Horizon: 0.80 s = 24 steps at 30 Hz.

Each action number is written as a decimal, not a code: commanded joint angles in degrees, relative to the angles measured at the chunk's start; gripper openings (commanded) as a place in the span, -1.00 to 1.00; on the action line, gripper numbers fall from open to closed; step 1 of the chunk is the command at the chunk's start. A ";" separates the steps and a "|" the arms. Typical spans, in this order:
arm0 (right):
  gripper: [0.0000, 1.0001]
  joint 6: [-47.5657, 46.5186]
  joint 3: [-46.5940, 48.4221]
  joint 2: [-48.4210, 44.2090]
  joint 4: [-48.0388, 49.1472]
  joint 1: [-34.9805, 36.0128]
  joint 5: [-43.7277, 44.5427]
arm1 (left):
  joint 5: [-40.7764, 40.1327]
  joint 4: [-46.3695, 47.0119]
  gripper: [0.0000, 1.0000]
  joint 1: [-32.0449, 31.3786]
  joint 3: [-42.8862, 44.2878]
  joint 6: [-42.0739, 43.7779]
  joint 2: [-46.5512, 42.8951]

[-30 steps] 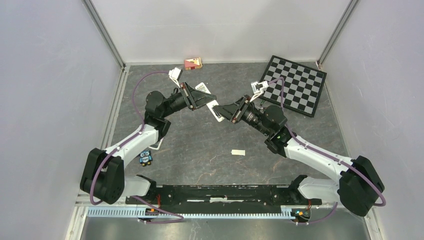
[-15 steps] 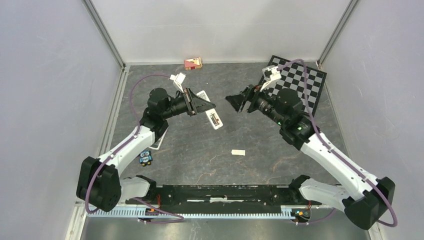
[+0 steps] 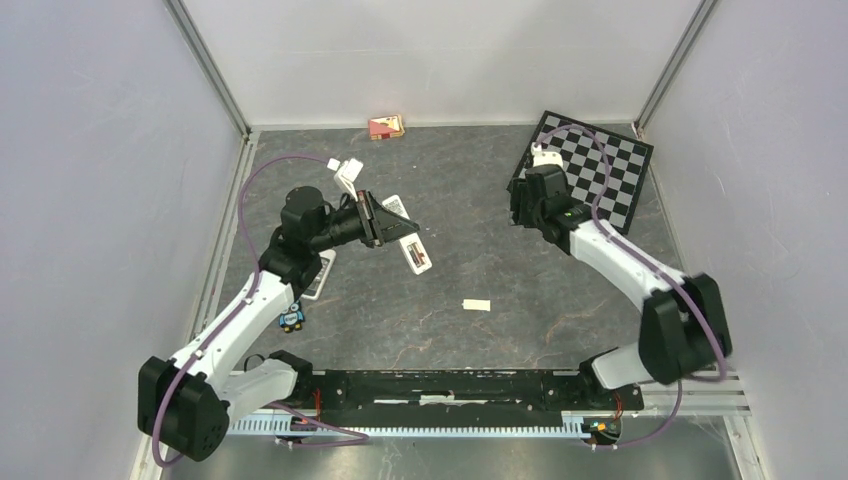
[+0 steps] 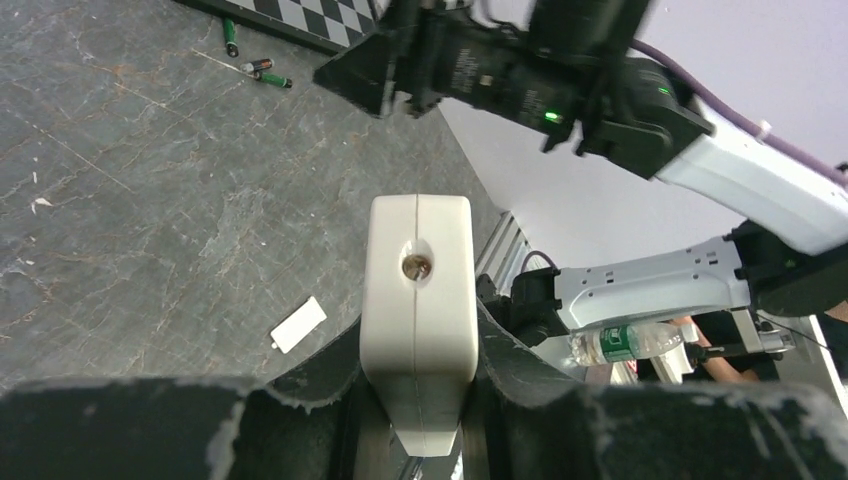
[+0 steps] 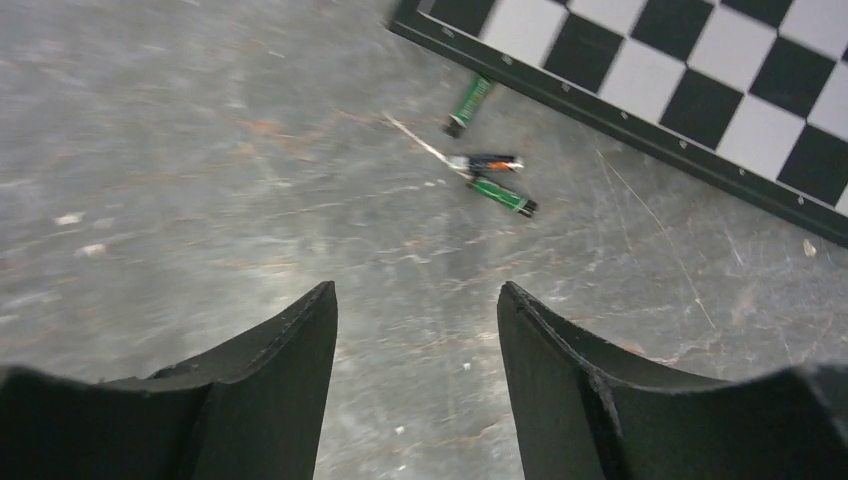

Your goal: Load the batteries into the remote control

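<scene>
from above, we see the left gripper [image 3: 403,231] clamped on the white remote [image 3: 418,256] over the middle of the dark table [image 3: 480,190]. the right gripper [image 3: 519,206] hangs by the near-left edge of the chessboard [image 3: 600,170]. a small white lid [image 3: 476,304] lies alone, closer to the arm bases.

in the left wrist view, the remote sits end-on, pinched between the fingers [image 4: 500,350]. the batteries [image 4: 255,68] lie well away, by the board's edge.

in the right wrist view, the right gripper's jaws stand wide with nothing between them. ahead of them, three batteries lie on the table just beside the chessboard's rim.
</scene>
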 commanded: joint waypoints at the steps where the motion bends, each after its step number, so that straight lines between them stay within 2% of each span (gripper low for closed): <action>1: 0.26 -1.96 2.74 7.64 3.59 -2.26 4.88 | -0.33 -1.31 -0.96 0.29 1.00 5.05 -1.84; 5: 0.06 1.41 6.19 15.74 6.35 -2.86 6.08 | 0.54 -1.65 -0.96 0.33 1.47 6.58 -1.37; 7: 0.02 3.31 6.89 18.74 9.97 -2.79 5.86 | -0.09 -2.13 -0.96 0.42 1.70 7.15 -1.26; 11: -0.02 5.60 9.77 23.26 11.86 -2.35 10.83 | -0.18 -1.90 -0.96 0.39 1.87 7.79 -1.12; 18: -0.02 6.55 16.33 30.20 8.17 -2.34 16.04 | -0.29 -2.31 -0.96 0.83 1.96 8.56 -0.07; 24: -0.21 8.34 18.00 33.55 6.87 -2.52 16.44 | 2.10 1.21 -0.96 0.96 1.01 5.95 1.92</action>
